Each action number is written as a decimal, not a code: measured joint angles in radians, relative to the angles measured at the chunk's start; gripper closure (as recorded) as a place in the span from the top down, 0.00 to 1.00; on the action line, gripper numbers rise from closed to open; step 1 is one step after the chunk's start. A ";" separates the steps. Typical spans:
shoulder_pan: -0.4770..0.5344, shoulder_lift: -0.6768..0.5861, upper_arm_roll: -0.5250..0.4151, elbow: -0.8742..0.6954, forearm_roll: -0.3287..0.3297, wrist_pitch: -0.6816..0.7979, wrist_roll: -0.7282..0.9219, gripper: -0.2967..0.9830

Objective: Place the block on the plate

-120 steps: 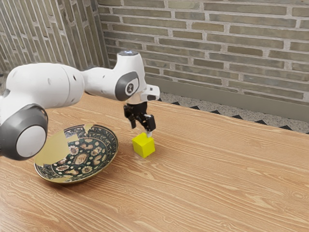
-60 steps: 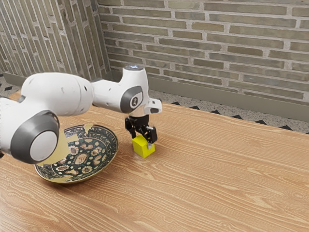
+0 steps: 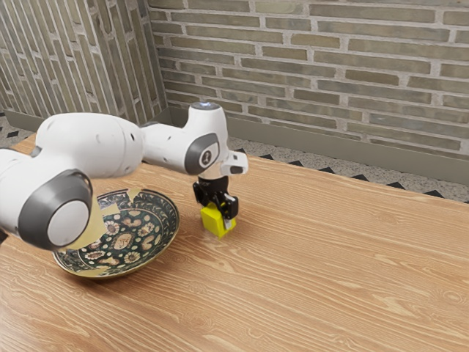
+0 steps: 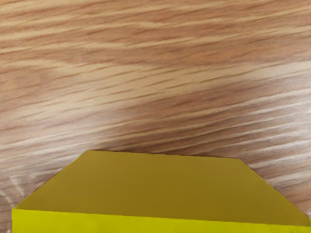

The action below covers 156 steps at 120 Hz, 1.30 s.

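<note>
Gripping yellow block (image 3: 213,221) | end effector (image 3: 218,215) clamped on it | block between fingertips

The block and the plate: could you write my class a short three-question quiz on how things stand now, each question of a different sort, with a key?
1. Multiple choice. What shows large at the wrist view's lower edge?
A) a cup
B) the yellow block
C) a spoon

2. True or false. In the exterior view, the hand is above the middle of the plate.

3. Fill in the blank. Seen from the block, the plate lies toward the exterior view's ____.

Key: 1. B; 2. false, the hand is down at the block, beside the plate; 3. left.
</note>
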 joint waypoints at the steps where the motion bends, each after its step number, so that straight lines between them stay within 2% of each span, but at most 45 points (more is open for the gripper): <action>1: 0.000 -0.002 0.000 0.000 0.000 0.000 0.000 0.54; 28: -0.004 -0.106 0.001 -0.031 0.004 -0.024 0.003 0.54; 74: 0.014 -0.437 0.002 -0.372 0.008 -0.049 0.011 0.54; 99: 0.072 -0.569 0.002 -0.514 0.089 -0.055 0.017 0.54; 126: 0.172 -0.589 0.002 -0.536 0.170 -0.081 0.022 0.53; 156: 0.226 -0.475 0.002 -0.517 0.188 -0.060 0.026 0.54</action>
